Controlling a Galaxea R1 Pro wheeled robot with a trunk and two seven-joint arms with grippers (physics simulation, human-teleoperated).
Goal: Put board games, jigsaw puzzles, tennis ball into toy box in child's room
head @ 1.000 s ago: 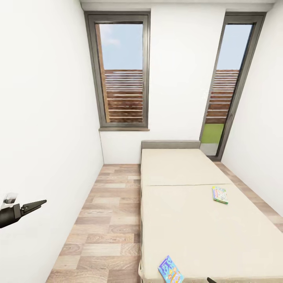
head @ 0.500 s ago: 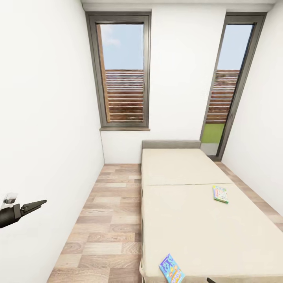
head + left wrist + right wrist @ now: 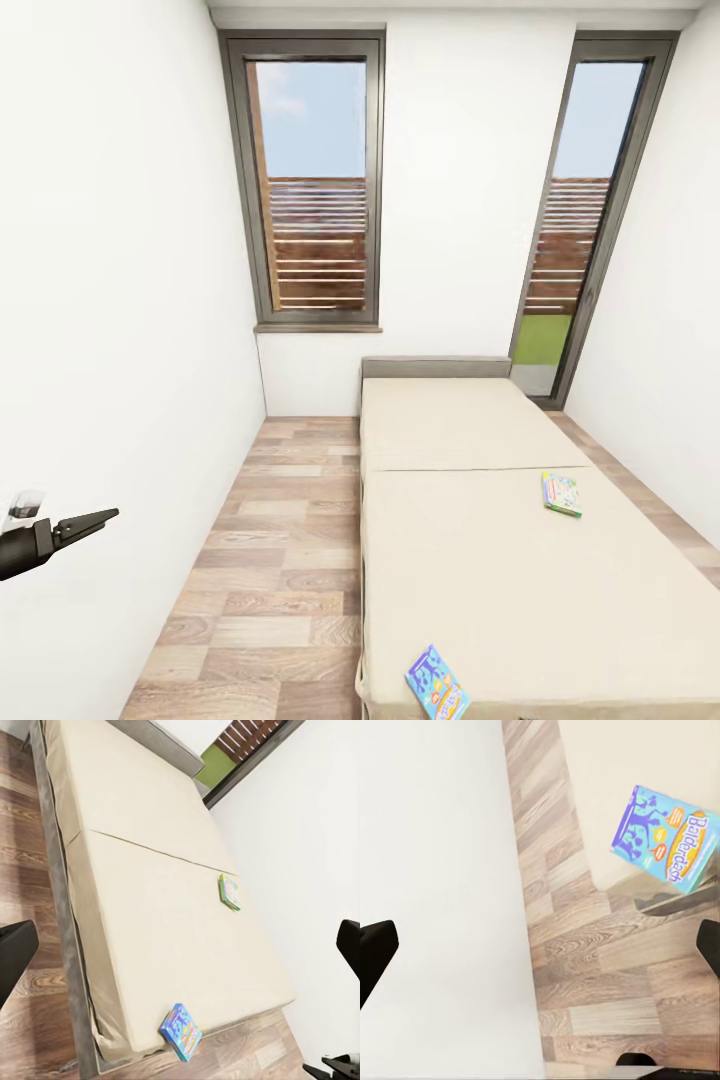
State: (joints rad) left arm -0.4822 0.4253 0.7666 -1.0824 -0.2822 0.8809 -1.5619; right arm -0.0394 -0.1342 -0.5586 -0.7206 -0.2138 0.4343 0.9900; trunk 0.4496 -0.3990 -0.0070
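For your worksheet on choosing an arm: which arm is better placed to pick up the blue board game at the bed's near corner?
Probably right: the blue board game looms large beyond its open right gripper.

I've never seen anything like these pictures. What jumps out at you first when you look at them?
The long beige bed stretching from the near edge of the head view toward the far wall. Two colourful game boxes lie on it: a blue board game at its near corner, overhanging the edge, and a pale green-edged board game farther along toward the right side. Behind the bed stand a tall window and a glass door, both showing blue sky and wooden slats.
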